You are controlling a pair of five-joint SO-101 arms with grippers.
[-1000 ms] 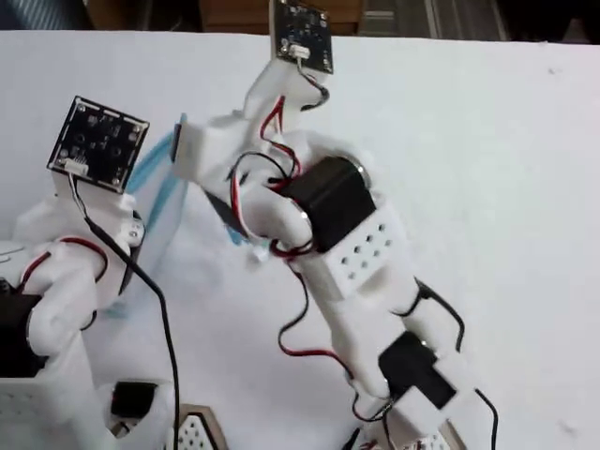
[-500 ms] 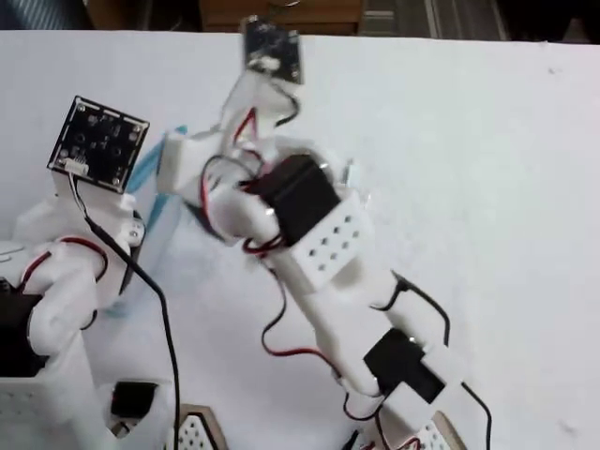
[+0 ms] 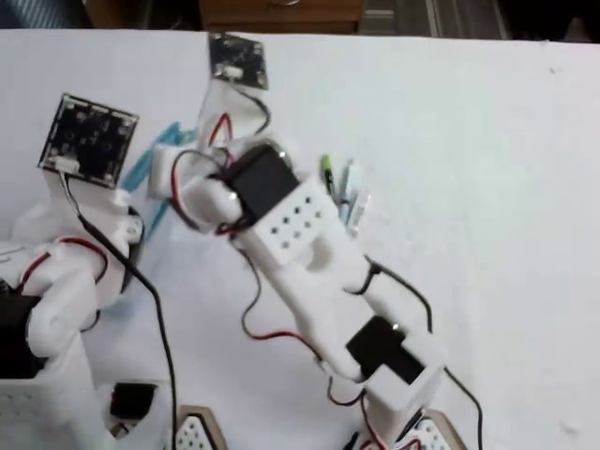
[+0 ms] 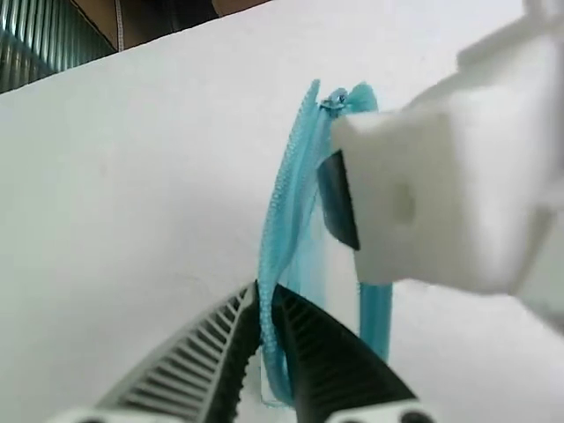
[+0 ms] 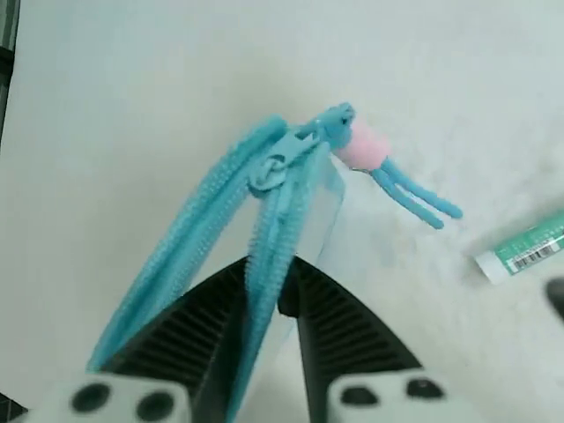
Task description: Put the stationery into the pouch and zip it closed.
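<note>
Surface (image 3: 487, 141): white, flat, carries both arms.
Room: dark wood furniture (image 3: 281, 14) past far edge; ribbed blue-grey panel (image 4: 40, 48) beyond far-left corner.
Pouch (image 3: 152, 159): clear body, blue zipper. Sits at far-left of surface, between the two arms, held up on edge. Zipper tapes apart along most of length. Slider (image 5: 271, 166) at one end; pink bead pull (image 5: 363, 145) w/ blue cords just beside it.
Pens (image 3: 343, 187): small cluster lying on surface, just right of right arm, outside pouch. Green pen (image 5: 527, 247) lies near the pull.
Left arm (image 3: 66, 272): near-left corner, wrist angled toward pouch. Left gripper (image 4: 266, 298): dark ribbed fingers pinched together on a zipper tape.
Right arm (image 3: 300, 244): stretched diag. from near edge to far left. Right gripper (image 5: 269, 269): fingers clamped on a zipper tape, short of slider; its white body close beside pouch in left wrist view.
</note>
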